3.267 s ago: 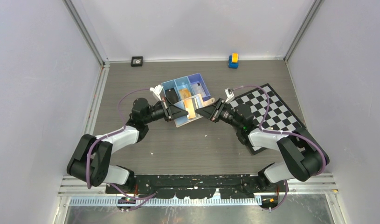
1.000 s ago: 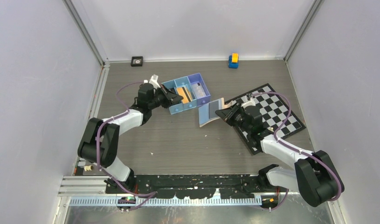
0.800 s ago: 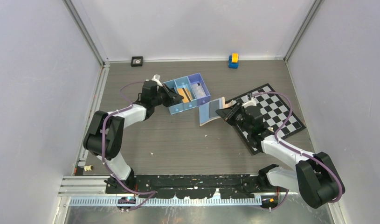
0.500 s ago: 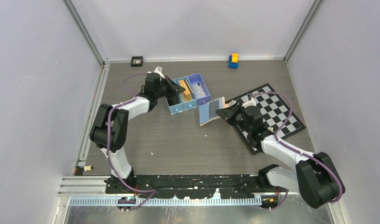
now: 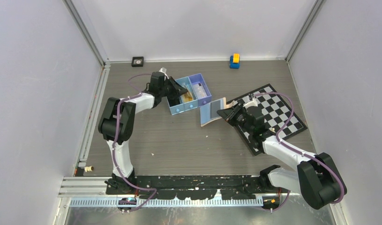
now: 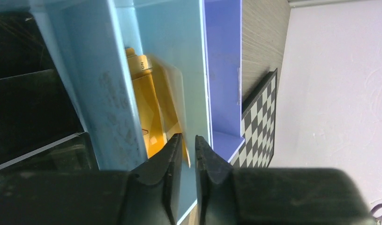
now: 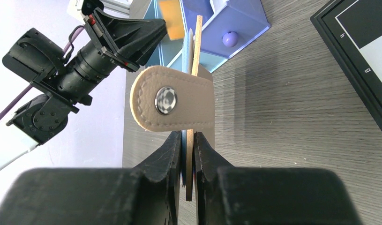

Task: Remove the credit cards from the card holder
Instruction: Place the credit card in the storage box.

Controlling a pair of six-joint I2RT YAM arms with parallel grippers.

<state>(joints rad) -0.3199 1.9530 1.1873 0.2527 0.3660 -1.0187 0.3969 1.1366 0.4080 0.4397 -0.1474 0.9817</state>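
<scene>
So, roughly partway: left gripper point(image 6: 185, 143) jaws barely parted over the blue tray point(image 6: 114, 93), orange card point(image 6: 156, 108) loose in its middle compartment; right gripper point(image 7: 188, 140) clamps the card holder point(image 7: 179, 101) upright near the chessboard point(image 5: 278, 112), bluish card point(image 5: 210, 111) apparently left inside.

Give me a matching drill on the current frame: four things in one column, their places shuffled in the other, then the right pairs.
Things
1. card holder
2. orange card
3. toy block
4. chessboard

Places
A. alone at the far edge
B. in the middle compartment of the tray
C. clamped in the right end effector
D. lying flat on the right side

Pairs: 1-C, 2-B, 3-A, 4-D
</scene>
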